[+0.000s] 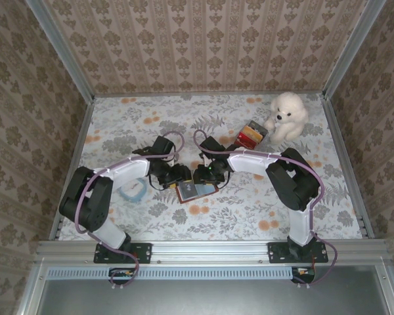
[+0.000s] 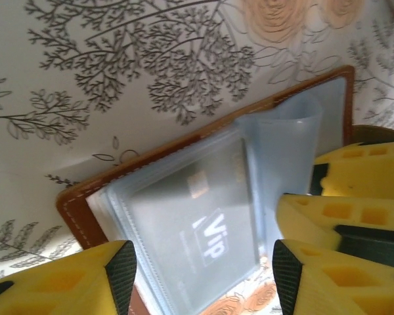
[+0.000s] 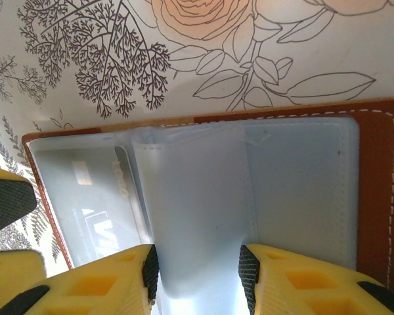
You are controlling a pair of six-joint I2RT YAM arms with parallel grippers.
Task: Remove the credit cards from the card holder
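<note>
My left fingers (image 2: 118, 275) stand apart with nothing in them, poised over the open brown card holder (image 1: 196, 191). It lies flat on the desk (image 1: 249, 210) between the two sets of fingers. Between the left tips lies a grey VIP card (image 2: 197, 236), tucked inside its clear pocket (so I'd call that one not yet out). To the right, my right fingers (image 3: 148, 272) are closed on a clear sleeve (image 3: 197, 216), pinching it so that it bows up off the holder.

I judge the task barely begun: the holder is open and a leaf is lifted, but the card I can see has yet to be drawn out. I can't tell whether the pinched sleeve carries a card, how many cards there are, or whether any lie beneath the VIP card. From above, both arms cover the holder's far edge. A pale blue ring (image 1: 134, 190) beside the left forearm is too small to name.
</note>
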